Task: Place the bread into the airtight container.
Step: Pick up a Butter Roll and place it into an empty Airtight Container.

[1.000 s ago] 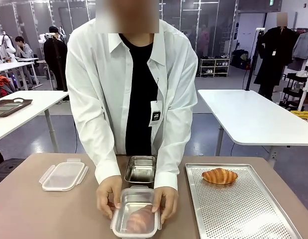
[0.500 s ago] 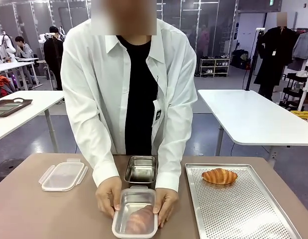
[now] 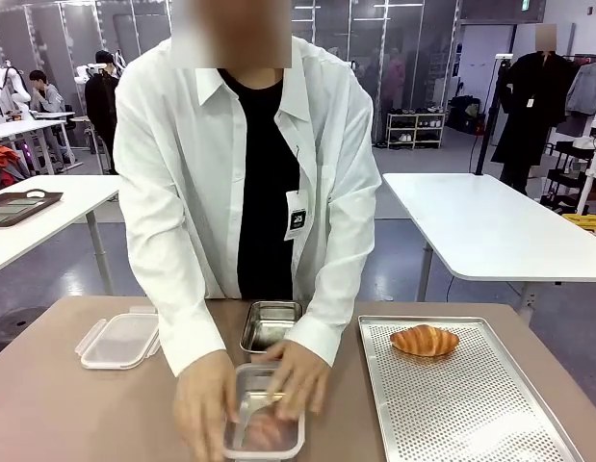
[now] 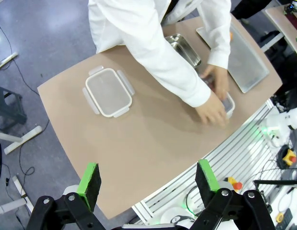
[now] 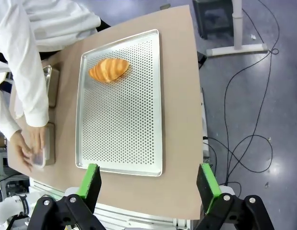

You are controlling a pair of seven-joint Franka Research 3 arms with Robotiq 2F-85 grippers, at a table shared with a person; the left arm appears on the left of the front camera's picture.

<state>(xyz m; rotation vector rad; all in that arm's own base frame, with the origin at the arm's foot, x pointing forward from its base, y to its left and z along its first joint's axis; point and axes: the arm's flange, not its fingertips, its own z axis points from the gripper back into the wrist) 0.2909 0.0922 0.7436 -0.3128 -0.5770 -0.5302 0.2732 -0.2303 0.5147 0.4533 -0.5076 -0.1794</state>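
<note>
The airtight container [image 3: 266, 423] is a steel box at the table's near edge, with a brownish piece of bread [image 3: 262, 430] showing inside it. Both of the person's hands [image 3: 296, 375] lie on it, blurred by motion. From above, the left wrist view shows the same container [image 4: 229, 102] under those hands. A second bread, a golden croissant [image 3: 425, 340], lies on the perforated tray [image 3: 471, 404]. My left gripper [image 4: 147, 177] hangs open high over the table, holding nothing. My right gripper [image 5: 149, 181] is open too, high above the tray [image 5: 122, 124] and croissant [image 5: 108, 69].
An empty steel container [image 3: 271, 325] stands just behind the first one. A clear plastic lid with clips [image 3: 119, 339] lies at the left of the table. The person stands close against the far edge. White tables and other people are farther back.
The person's hands have shifted from the container's sides onto it: one slid toward the near edge, the other now rests on top. The croissant, tray and lid have not moved.
</note>
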